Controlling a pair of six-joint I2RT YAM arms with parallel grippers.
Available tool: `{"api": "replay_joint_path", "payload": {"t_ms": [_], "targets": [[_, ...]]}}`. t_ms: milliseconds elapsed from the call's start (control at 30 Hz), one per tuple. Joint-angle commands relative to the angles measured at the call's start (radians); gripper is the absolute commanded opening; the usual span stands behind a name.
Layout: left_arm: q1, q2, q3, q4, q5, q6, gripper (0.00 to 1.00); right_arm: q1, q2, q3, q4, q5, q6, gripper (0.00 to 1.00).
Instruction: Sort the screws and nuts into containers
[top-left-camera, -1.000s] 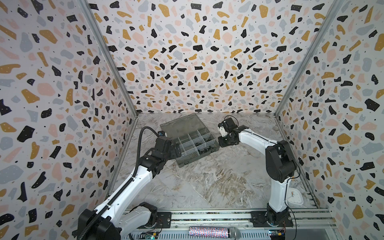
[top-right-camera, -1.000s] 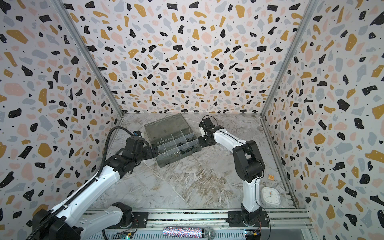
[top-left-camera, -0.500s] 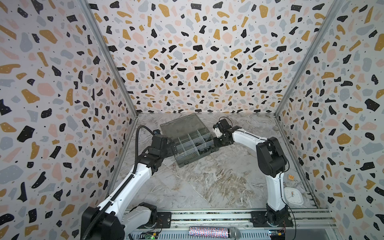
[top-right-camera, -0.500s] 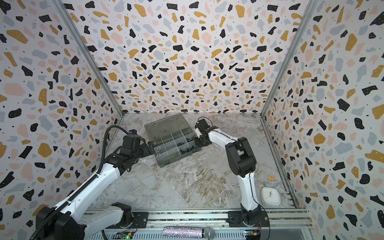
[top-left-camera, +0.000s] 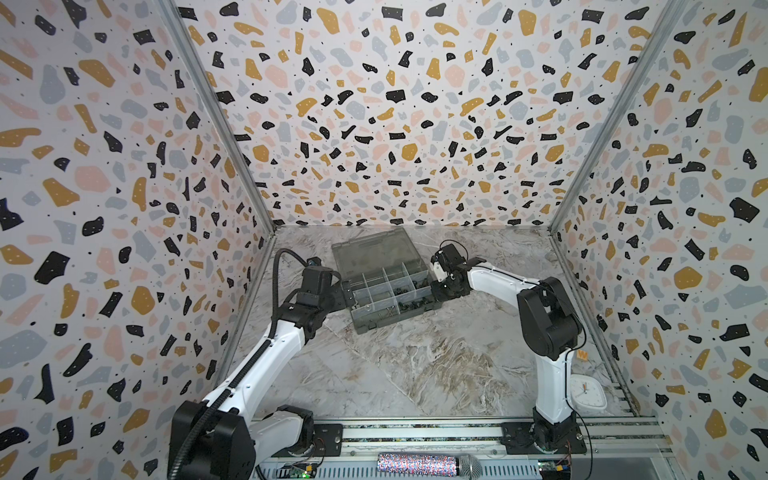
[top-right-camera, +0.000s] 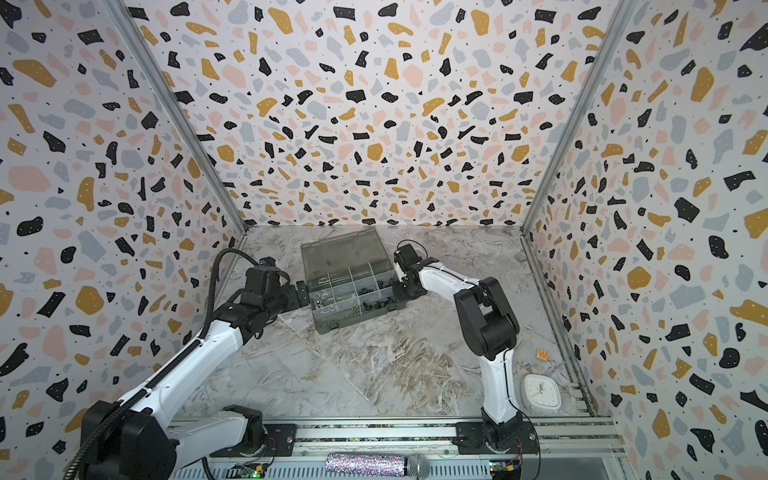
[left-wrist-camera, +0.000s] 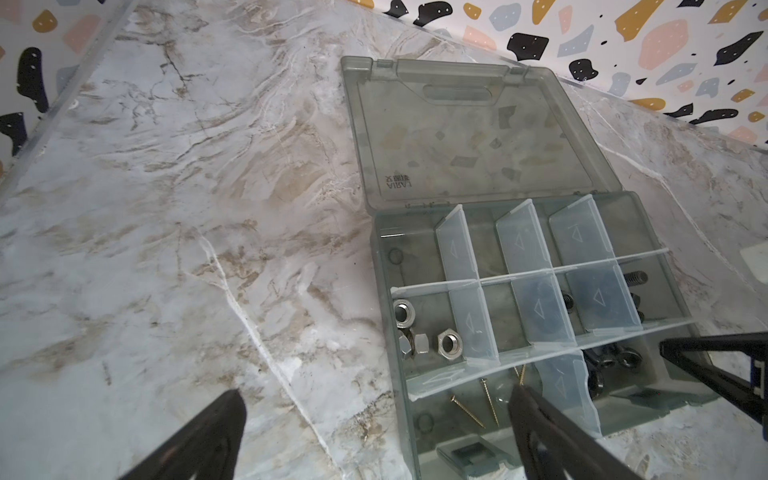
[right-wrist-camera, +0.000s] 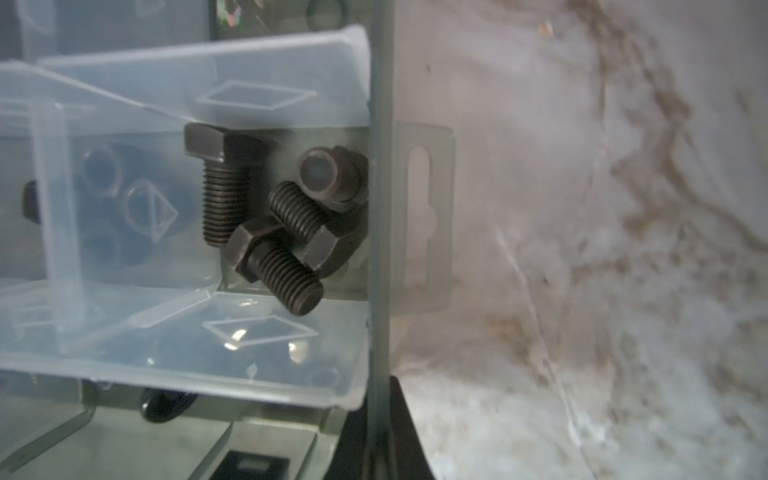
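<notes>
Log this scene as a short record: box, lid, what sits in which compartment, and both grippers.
Box: smoky-grey organizer box on the marble table
Lid: lid open, lying flat
Nuts: silver nuts in one end compartment
Thin screws: brass screws in the neighbouring compartment
Bolts: black bolts piled against the side wall at the other end
Left gripper: left gripper open, fingers spread, one over table, one over box
Right gripper: right gripper shut at that side wall; grip unclear

Smoky-grey organizer box (top-left-camera: 374, 253), black screws (right-wrist-camera: 224, 195) — marbled table (top-left-camera: 395, 365), terrazzo-speckled walls (top-left-camera: 395, 104).
</notes>
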Motion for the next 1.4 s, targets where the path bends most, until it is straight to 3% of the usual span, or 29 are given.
{"api": "replay_joint_path", "payload": {"t_ms": [0,200,300,500,600,767,800,933,1133,1367], "targets": [[0.007,0.012,0.016,0.049,0.030,0.015,1.00,0.003,-0.122,-0.075,-0.061,0.012,0.052,0.06],[0.007,0.048,0.037,0.050,0.053,0.034,1.00,0.014,-0.231,-0.189,-0.072,0.024,0.089,0.09],[0.007,0.062,0.052,0.051,0.061,0.057,1.00,0.026,-0.280,-0.211,-0.072,0.020,0.083,0.18],[0.010,0.045,0.101,0.052,-0.002,0.131,1.00,0.032,-0.431,-0.156,-0.098,0.037,0.053,0.59],[0.017,0.032,0.115,0.063,-0.017,0.149,1.00,0.028,-0.473,-0.098,-0.131,0.059,0.029,0.71],[0.028,0.011,0.090,0.077,-0.078,0.148,1.00,0.004,-0.510,-0.091,-0.144,0.059,0.008,0.81],[0.031,-0.003,0.065,0.095,-0.097,0.147,1.00,0.000,-0.519,-0.112,-0.130,0.060,0.008,0.97],[0.037,-0.125,-0.099,0.237,-0.244,0.150,1.00,-0.028,-0.569,-0.227,-0.046,0.082,0.029,0.99],[0.053,-0.209,-0.322,0.553,-0.517,0.242,1.00,-0.089,-0.686,-0.457,0.204,0.265,0.036,0.99],[0.146,-0.101,-0.444,0.940,-0.559,0.355,1.00,-0.150,-0.860,-0.822,0.643,0.368,-0.098,0.99]]}}
